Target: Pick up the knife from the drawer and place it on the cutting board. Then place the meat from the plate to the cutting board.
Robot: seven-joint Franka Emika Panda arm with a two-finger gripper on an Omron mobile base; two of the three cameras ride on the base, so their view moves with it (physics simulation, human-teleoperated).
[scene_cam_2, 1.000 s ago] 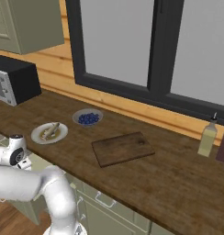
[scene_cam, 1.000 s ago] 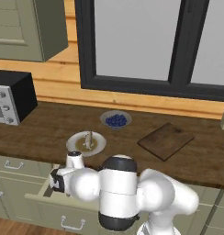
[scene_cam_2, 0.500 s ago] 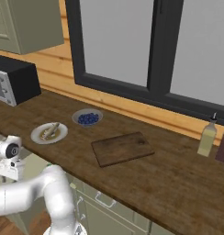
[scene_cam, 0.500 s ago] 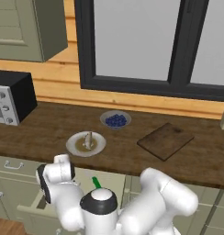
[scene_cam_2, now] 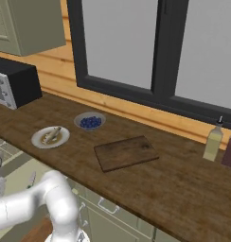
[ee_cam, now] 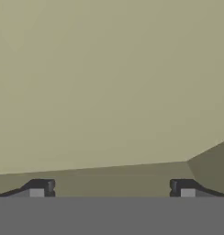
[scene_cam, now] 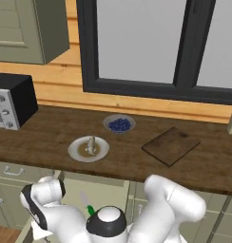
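The knife (scene_cam: 89,205) lies in the open drawer (scene_cam: 111,196), its green handle toward me and its short blade pointing at the counter; its blade also shows faintly as a grey sliver (scene_cam_2: 31,180). My hand (scene_cam: 41,209) hangs low, left of the knife and apart from it. My gripper (ee_cam: 111,188) is open, its fingertips (ee_cam: 40,187) far apart with nothing between them, facing a pale beige surface. On the counter, the small meat (scene_cam: 91,144) sits on the white plate (scene_cam: 76,151). The dark cutting board (scene_cam: 171,145) lies bare to the right.
A grey bowl of blue berries (scene_cam: 119,124) stands behind the plate. A black microwave (scene_cam: 11,100) sits at the counter's left end. Two bottles (scene_cam_2: 213,141) stand at the right end. My white arm (scene_cam: 170,204) crosses in front of the cabinets below the counter.
My hand has swung down and to the left, from counter-edge height to low over the open drawer. The knife's green handle has come into sight. Things on the counter have not moved.
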